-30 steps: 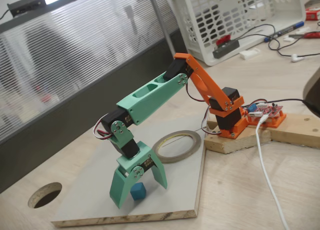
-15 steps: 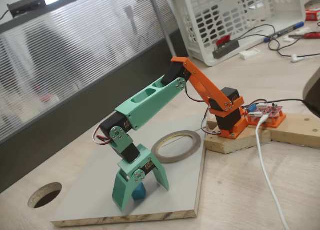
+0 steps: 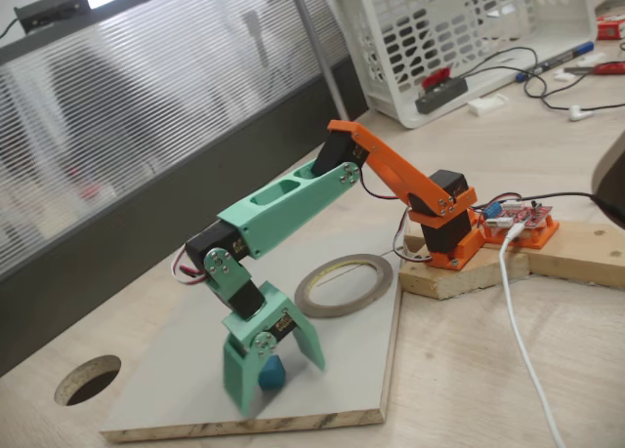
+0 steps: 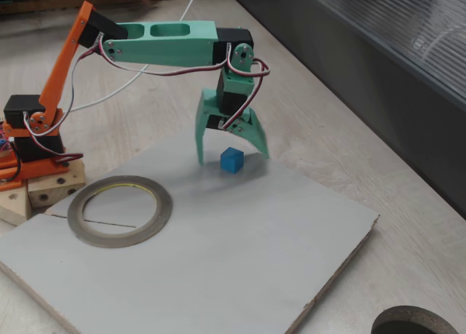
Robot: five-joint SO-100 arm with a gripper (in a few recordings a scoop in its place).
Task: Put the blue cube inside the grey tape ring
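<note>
Grasp step — gripper (image 4: 233,153) jaws spread wide, straddling the blue cube (image 4: 231,160) on the grey board. Tape ring (image 4: 120,209) lies at cube's 8 o'clock. Next: close, lift.

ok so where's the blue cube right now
In both fixed views the blue cube sits on the grey board between the open fingers of the hand, well apart from the grey tape ring.
</note>
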